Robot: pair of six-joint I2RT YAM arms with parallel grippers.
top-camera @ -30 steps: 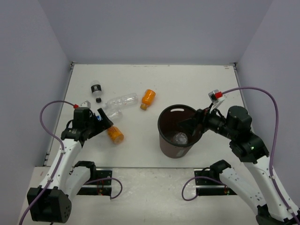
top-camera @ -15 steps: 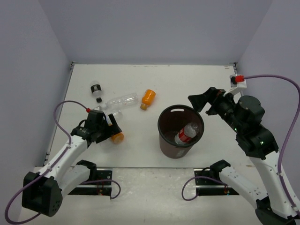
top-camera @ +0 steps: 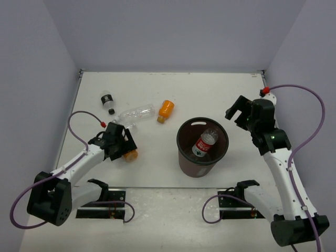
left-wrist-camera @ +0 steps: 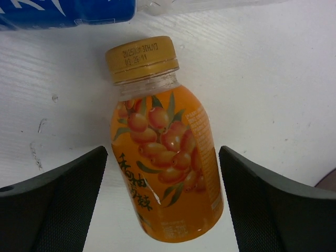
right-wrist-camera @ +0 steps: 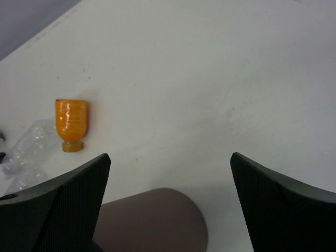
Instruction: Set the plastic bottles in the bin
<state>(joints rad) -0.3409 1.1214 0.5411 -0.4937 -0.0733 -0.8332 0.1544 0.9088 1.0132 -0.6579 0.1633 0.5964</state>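
Now one bottle binned, another lined up

The red-label bottle (top-camera: 203, 143) has dropped into the bin (top-camera: 184, 157), left of the right jaws, which have drawn back open and empty. The left jaws have come down open astride an orange bottle (left-wrist-camera: 165, 168), not yet gripping it.

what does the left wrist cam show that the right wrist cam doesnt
Only the left wrist view: an orange bottle with a berry label and a yellow cap, lying between the fingers of the left gripper, which stand close on either side of it. A blue-labelled bottle lies at the top edge.
Only the right wrist view: a second orange bottle lying farther off, a clear bottle at the left edge, and the bin below the open right gripper.
Both: the white table and each camera's own black fingers, set apart.
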